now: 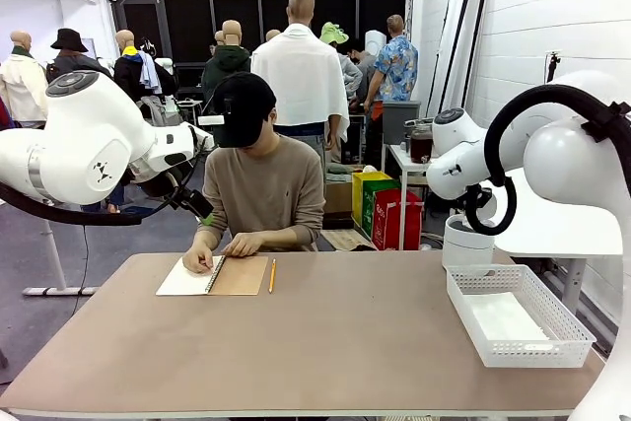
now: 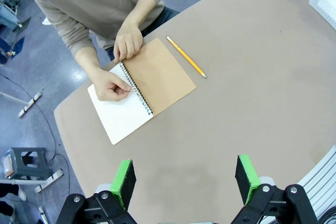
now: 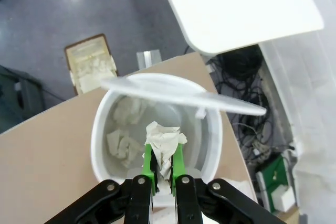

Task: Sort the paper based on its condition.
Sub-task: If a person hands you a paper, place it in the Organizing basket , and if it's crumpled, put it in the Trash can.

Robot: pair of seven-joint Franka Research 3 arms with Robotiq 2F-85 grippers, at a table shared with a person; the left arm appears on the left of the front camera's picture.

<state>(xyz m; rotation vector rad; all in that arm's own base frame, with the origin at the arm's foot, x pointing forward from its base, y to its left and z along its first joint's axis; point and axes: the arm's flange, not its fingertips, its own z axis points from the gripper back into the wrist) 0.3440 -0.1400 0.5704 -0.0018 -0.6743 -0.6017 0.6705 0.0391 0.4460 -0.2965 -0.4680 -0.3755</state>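
The right gripper [image 3: 163, 169] pinched a crumpled white paper wad [image 3: 164, 141] over the round white bin [image 3: 100, 135] holding more scraps; beside the bin, flat sheets [image 1: 505, 320] lay in the mesh basket [image 1: 463, 308]. The left gripper [image 2: 185, 178] hung spread wide.

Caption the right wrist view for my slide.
Right claw holds crumpled paper above open white bin containing more scraps.

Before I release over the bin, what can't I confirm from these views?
- Front view: right gripper, partly hidden behind its own black cable.
- Right wrist view: lower half of the crumpled white paper, hidden between the right gripper pads.
- Right wrist view: depth of the round white bin, its tilted lid covering the far rim.
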